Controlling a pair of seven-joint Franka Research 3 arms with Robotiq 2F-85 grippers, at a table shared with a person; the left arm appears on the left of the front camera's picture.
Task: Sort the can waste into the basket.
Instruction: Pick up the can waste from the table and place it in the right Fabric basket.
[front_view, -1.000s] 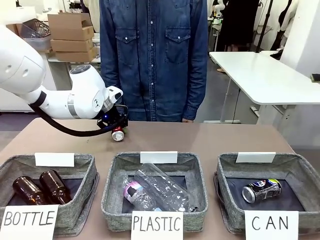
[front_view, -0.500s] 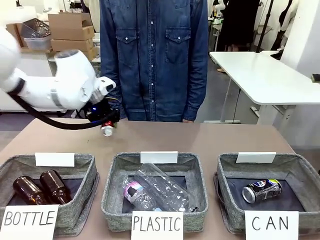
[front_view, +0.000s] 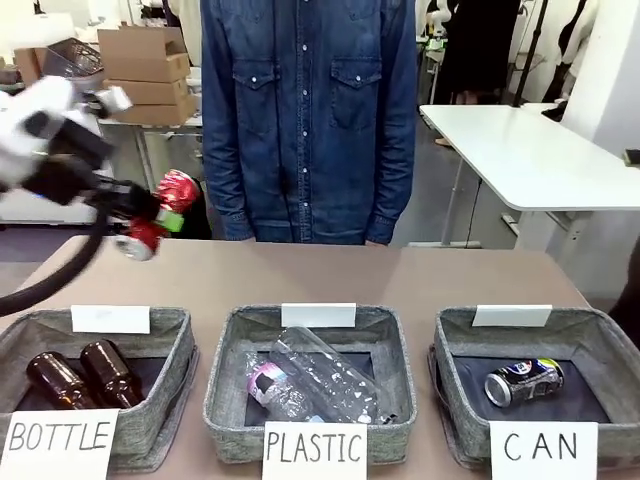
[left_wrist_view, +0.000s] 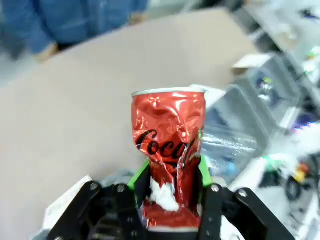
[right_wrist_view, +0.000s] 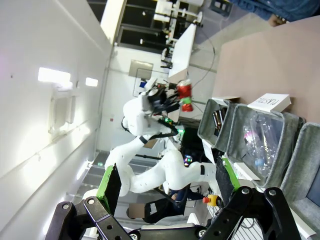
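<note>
Left fingers (left_wrist_view: 170, 192) pinch red can (left_wrist_view: 169, 145) above brown table (front_view: 400, 275); right fingers (right_wrist_view: 167, 192) spread.

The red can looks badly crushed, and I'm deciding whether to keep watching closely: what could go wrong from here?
1. The left pincer grips the red can low on its dented waist, so it might slip or tilt.
2. It hangs above the table's left end, while the CAN basket is far right; a drop on the way could land in the PLASTIC bin.
</note>
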